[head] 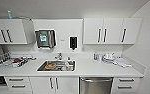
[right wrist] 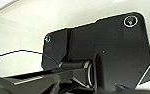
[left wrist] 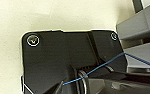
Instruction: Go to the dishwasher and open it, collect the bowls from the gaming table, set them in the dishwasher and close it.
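Jaw state: cannot be determined for either arm from the wrist views.

The dishwasher sits under the white counter, right of the sink; its stainless-steel door is shut, with the bar handle across the top. White drawers are at its right and white cabinet doors at its left. A dish rack stands at the counter's left end, white dishes toward the right. Wall cabinets hang above.
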Controlling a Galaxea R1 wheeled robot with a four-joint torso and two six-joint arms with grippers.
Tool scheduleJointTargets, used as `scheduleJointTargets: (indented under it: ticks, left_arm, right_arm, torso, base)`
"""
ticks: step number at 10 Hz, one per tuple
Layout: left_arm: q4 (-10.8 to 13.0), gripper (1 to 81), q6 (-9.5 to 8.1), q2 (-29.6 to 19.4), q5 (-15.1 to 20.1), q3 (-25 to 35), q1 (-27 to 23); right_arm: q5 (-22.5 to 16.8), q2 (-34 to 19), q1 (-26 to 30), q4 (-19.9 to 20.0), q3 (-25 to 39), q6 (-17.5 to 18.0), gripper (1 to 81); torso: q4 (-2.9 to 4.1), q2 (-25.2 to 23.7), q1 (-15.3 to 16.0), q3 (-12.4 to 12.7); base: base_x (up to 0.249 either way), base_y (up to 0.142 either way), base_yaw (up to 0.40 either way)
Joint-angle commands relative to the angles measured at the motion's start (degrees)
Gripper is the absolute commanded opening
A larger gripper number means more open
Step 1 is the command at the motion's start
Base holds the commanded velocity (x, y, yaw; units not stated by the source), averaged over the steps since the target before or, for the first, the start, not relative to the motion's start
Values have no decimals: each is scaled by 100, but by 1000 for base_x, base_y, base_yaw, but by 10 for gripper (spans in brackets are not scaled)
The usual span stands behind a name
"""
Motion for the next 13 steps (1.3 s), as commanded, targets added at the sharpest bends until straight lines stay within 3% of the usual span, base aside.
scheduleJointTargets:
  ticks: [1, 13]
  left_arm:
    - [20, 811, 3, -93, 311, 67, -276]
    - [2, 811, 3, -102, 311, 67, -276]
  right_arm:
    - [-383, -99, 270, -1, 83, -2, 811]
    - [-330, -90, 270, -1, 56, 7, 811]
  torso:
    - [0, 0, 1, 0]
    - [0, 0, 1, 0]
  base:
    - [134, 0, 0]
    - [127, 0, 0]
